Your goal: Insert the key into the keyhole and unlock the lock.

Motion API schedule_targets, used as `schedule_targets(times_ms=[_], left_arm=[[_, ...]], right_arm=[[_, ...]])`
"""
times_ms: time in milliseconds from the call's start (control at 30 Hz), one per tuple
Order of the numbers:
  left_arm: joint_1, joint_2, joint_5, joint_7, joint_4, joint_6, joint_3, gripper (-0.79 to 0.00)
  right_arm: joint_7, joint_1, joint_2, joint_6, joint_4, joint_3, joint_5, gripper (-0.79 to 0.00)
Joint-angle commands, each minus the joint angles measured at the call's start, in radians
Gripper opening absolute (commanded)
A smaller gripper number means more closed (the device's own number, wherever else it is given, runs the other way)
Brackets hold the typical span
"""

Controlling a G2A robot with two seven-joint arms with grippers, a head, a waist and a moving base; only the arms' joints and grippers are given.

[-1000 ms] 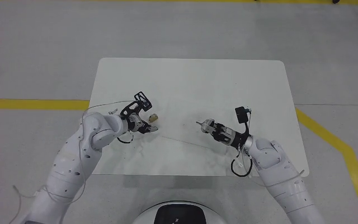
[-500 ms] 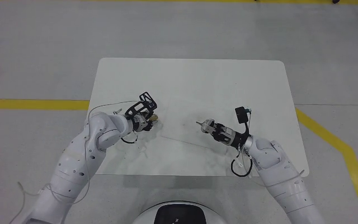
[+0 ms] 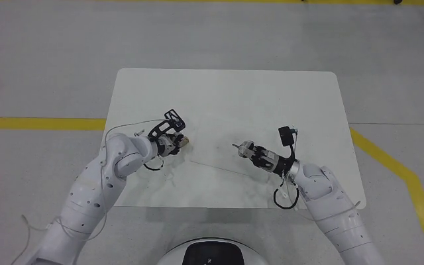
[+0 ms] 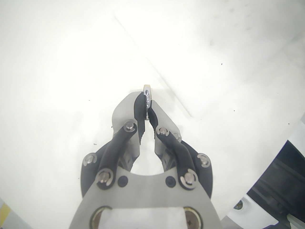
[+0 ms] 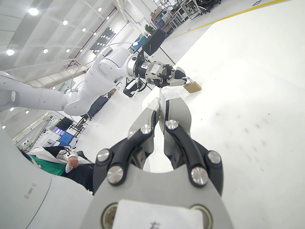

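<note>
Left gripper (image 4: 148,107) pinches lock (image 5: 193,86) by shackle, we judge to steady it; right gripper (image 5: 161,107) clamps key (image 3: 236,146), aimed lockward.

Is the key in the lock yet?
Out. The key sits in the right pincer, well apart from the lock, held by its shackle in the left pincer.

Bright, even light falls from rows of round ceiling lamps (image 5: 33,11). The white table (image 4: 71,48) glares almost blank in the left wrist view, greyer toward the corners. Both wrist views bend straight lines near their edges; bolts (image 5: 197,171) on the right gripper (image 5: 162,102) gleam
</note>
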Motion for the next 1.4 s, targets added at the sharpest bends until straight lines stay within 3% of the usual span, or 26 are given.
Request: schedule_targets(times_ms=[0,233,400,533,667,733,1100,1267,1367], left_arm=[[-0.002,-0.001,0.004,0.002,0.003,0.013,0.002,-0.785],[-0.003,-0.004,-0.008,0.046,0.021,0.046,-0.004,-0.785],[0.052,0.008,-0.104,0.178,0.008,0.043,-0.102,-0.785],[0.134,0.024,-0.223,0.284,-0.019,-0.043,-0.199,-0.785],[0.221,0.038,-0.376,0.388,-0.012,-0.207,-0.285,-0.785],[0.249,0.045,-0.441,0.356,0.008,-0.290,-0.298,-0.785],[0.261,0.040,-0.440,0.376,-0.003,-0.275,-0.270,-0.785],[0.212,0.025,-0.535,0.380,0.066,-0.278,-0.194,-0.785],[0.175,0.017,-0.651,0.355,0.118,-0.343,-0.148,-0.785]], right_arm=[[0.000,0.000,0.000,0.000,0.000,0.000,0.000,-0.785],[0.000,0.000,0.000,0.000,0.000,0.000,0.000,-0.785],[0.000,0.000,0.000,0.000,0.000,0.000,0.000,-0.785],[0.000,0.000,0.000,0.000,0.000,0.000,0.000,-0.785],[0.000,0.000,0.000,0.000,0.000,0.000,0.000,-0.785],[0.000,0.000,0.000,0.000,0.000,0.000,0.000,-0.785],[0.000,0.000,0.000,0.000,0.000,0.000,0.000,-0.785],[-0.140,-0.024,-0.006,0.091,-0.040,0.029,-0.040,-0.785],[-0.231,-0.053,-0.015,0.146,-0.087,0.020,-0.058,-0.785]])
